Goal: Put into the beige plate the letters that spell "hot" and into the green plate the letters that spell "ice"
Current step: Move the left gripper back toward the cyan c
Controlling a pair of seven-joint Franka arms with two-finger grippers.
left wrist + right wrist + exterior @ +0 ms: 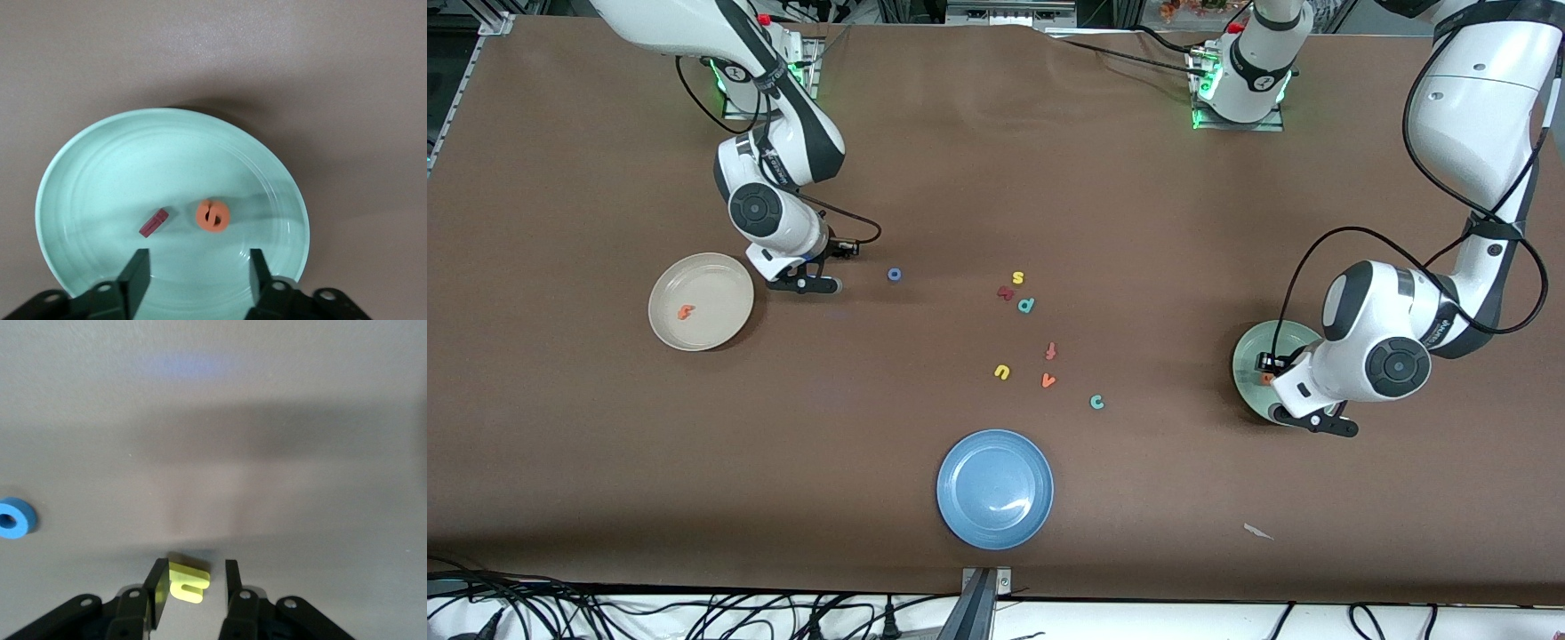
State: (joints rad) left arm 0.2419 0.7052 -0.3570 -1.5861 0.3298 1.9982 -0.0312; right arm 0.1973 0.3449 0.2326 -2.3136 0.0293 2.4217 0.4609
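The green plate (1249, 351) (100, 173) lies at the left arm's end of the table. In it rest a dark red i (153, 223) and an orange e (213, 215) (1267, 379). My left gripper (197, 273) (1314, 421) hangs open over that plate, holding nothing. The beige plate (711, 280) holds an orange t (686, 312). Beside it, my right gripper (195, 585) (805, 284) is low at the table with its jaws apart around a yellow h (187, 581); one finger touches it and a gap shows at the other. The blue o (894, 274) (15, 518) and the teal c (1096, 402) lie on the table.
A blue plate (960, 462) sits near the front edge. Mid-table lie a yellow s (1017, 278), a dark red letter (1005, 292), a teal p (1026, 305), a red-orange f (1051, 351), a yellow u (1002, 372) and an orange v (1048, 380). A white scrap (1258, 532) lies nearer the camera.
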